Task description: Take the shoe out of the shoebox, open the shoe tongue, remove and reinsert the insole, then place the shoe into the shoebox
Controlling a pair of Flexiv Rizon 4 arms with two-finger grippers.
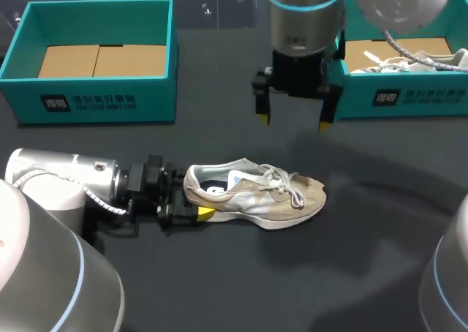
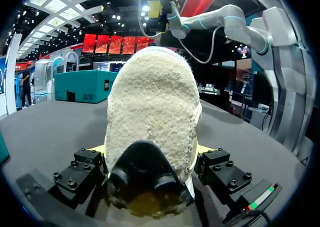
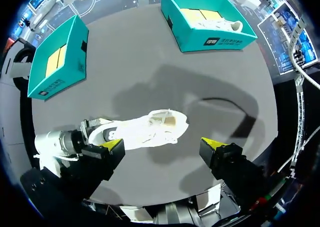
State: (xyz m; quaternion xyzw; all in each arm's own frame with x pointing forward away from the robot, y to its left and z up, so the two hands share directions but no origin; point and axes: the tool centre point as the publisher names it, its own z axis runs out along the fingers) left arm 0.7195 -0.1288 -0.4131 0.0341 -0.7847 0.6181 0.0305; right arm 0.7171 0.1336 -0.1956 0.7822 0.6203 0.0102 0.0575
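While the left gripper [image 1: 194,204] clamps its fingers on the heel of the beige suede-and-mesh sneaker [image 1: 252,194], upright at centre frame on the dark worktop [image 1: 219,273], lower the right gripper [image 1: 294,121], its fingers spread, squarely onto the tongue [image 1: 245,177].

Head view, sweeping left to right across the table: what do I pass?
Empty teal shoebox → left pincer, shut on the heel → beige shoe → second teal shoebox, holding a white shoe.
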